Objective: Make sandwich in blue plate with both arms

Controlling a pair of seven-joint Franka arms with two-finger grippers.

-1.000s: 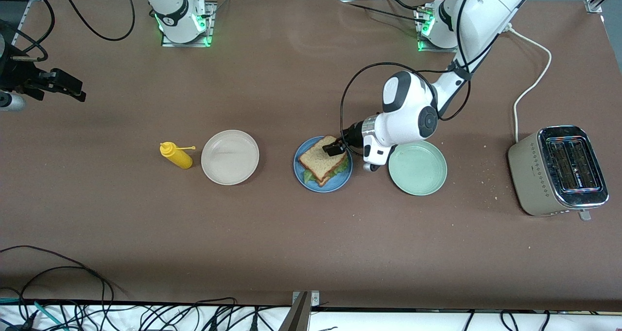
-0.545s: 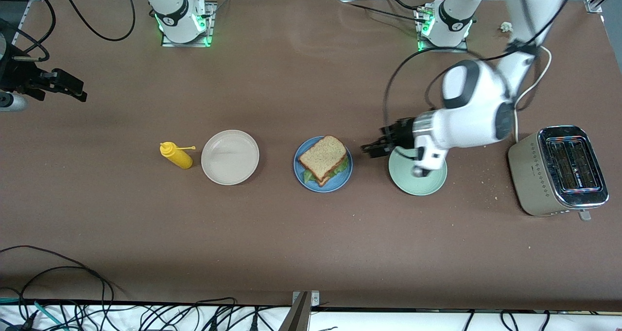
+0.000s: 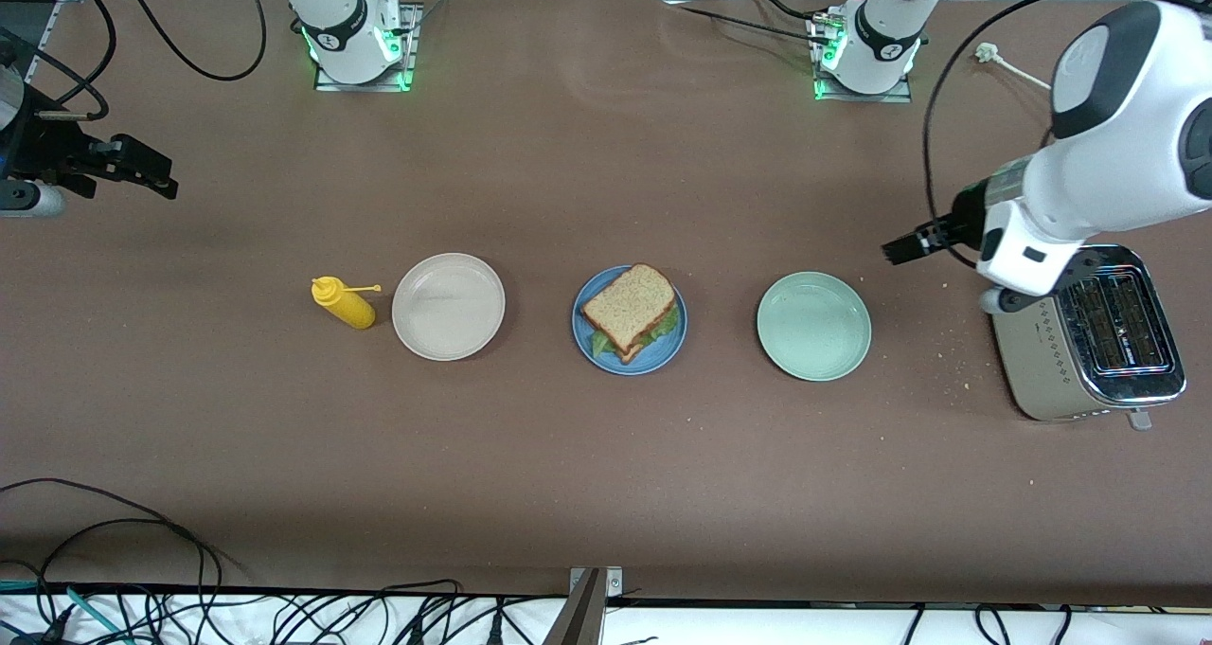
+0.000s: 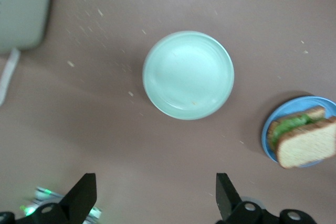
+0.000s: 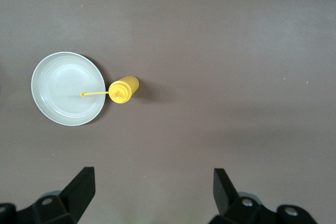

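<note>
The sandwich is set on the blue plate; the left gripper, released, is held over bare table beside the toaster, the right gripper, released, over the right arm's table end.

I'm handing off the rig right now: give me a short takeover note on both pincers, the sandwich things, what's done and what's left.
Left pincer: open, empty, up in the air between the pale green plate and the toaster.
Right pincer: open, empty, waiting at the right arm's end of the table.
Sandwich: assembled, lettuce between two toast slices, lying on the blue plate mid-table.
Beige plate and mustard bottle: standing beside each other, untouched.
Done: sandwich is built on the right plate.
Left: apparently nothing but parking the arms.
</note>
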